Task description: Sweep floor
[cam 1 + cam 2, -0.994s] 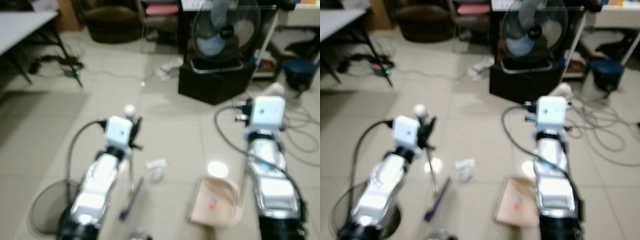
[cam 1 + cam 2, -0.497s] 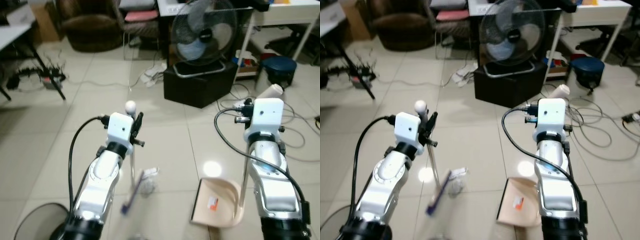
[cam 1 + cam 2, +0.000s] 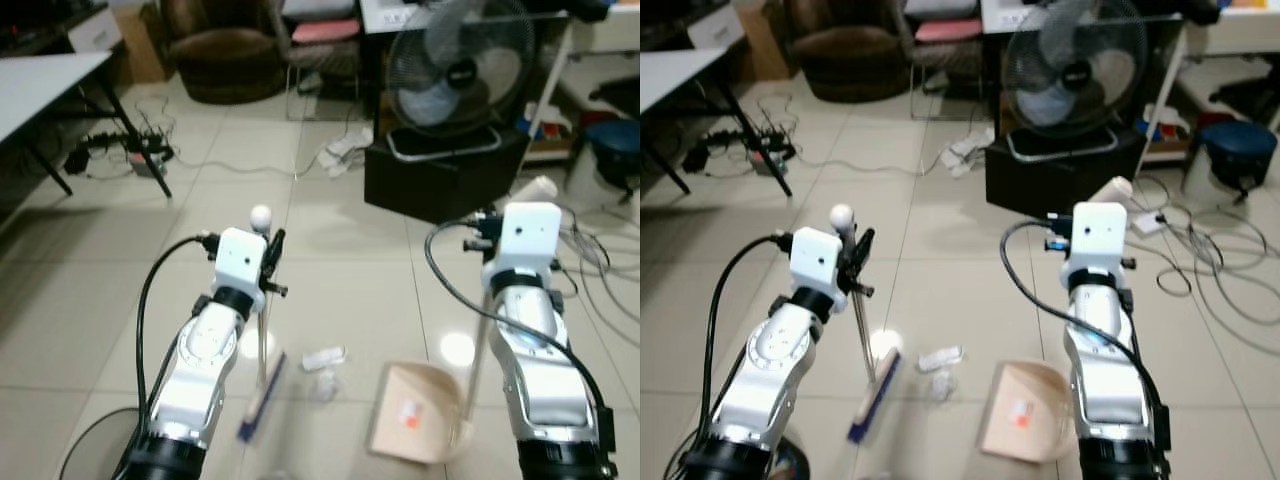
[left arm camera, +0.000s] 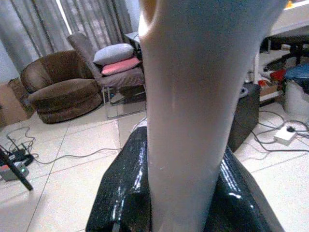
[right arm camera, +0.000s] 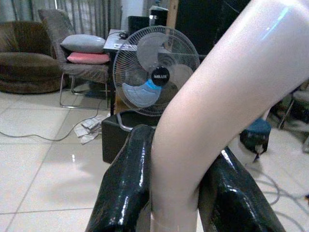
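You had the left gripper [image 4: 186, 193] clamped high on the stiff, light broom [image 3: 868, 395] and the right gripper [image 5: 176, 193] on the dustpan [image 3: 1025, 425] handle, with featherweight paper scraps [image 3: 940, 357] between them.

Blurred broom head [image 3: 262, 397], small unidentifiable white scraps [image 3: 324, 358], dustpan's [image 3: 415, 425] orange mark illegible.

Floor tiles [image 3: 90, 300]: glazed, glossy. My fingers [image 5: 123, 193]: shiny black plastic. Dustpan [image 3: 415, 425]: smooth beige plastic. Dustpan handle [image 5: 227, 87]: glossy, cream. Broom shaft [image 3: 862, 330]: thin, probably metal. My arms [image 3: 205, 360]: polished silver. Armchair [image 4: 60, 92]: matt brown cloth.
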Available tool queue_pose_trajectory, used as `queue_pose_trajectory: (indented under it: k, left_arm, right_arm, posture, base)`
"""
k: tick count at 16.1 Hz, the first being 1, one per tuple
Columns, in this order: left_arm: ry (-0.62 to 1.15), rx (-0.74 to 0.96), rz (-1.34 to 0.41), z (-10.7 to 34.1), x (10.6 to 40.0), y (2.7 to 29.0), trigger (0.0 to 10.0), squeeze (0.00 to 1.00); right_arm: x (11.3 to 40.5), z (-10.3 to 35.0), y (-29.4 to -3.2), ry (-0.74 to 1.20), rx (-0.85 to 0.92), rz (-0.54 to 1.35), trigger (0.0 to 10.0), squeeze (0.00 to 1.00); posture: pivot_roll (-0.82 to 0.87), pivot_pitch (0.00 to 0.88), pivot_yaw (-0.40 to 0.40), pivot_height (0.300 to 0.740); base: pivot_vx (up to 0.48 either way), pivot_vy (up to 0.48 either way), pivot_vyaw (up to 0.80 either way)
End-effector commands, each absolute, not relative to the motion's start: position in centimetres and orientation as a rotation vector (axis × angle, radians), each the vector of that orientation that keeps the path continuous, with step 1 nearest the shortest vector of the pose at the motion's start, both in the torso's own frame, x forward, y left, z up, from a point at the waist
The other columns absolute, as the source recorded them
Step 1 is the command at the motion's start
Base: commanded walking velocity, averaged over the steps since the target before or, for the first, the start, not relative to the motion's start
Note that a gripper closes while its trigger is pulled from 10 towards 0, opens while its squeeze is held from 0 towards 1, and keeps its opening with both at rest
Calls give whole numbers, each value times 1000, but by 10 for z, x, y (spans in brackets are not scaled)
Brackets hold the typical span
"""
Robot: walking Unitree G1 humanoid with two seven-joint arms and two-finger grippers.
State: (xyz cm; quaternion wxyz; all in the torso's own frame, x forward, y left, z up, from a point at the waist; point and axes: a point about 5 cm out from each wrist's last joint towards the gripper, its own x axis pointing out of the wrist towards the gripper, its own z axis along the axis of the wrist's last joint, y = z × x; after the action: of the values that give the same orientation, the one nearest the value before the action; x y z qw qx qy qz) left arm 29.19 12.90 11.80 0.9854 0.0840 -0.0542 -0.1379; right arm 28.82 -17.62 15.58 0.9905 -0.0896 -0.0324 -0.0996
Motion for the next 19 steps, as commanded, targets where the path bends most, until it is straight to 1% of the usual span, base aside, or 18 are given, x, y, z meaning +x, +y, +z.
queue_pose_trajectory:
  k: [1, 14, 17, 19]
  left_arm:
    - [-135, 199, -257, 125, 294, 138, 10000, 0]
    - [-121, 201, -292, 124, 295, 134, 10000, 0]
    - [-90, 194, -271, 118, 298, 133, 10000, 0]
    - [-104, 189, -288, 116, 299, 129, 10000, 0]
  right_arm:
    - [289, 163, -166, -107, -149, -164, 10000, 0]
    - [286, 154, -173, -91, -180, -196, 10000, 0]
    - [286, 146, -177, -100, -231, -195, 10000, 0]
    - [291, 139, -181, -108, -256, -195, 10000, 0]
  posture:
    - [-20, 64, 81, 740]
    - [-17, 93, 108, 740]
    - [-14, 118, 117, 740]
    - [-9, 144, 121, 740]
  base:
    - [386, 0, 0]
    - [380, 0, 0]
    - [0, 0, 0]
    - [0, 0, 0]
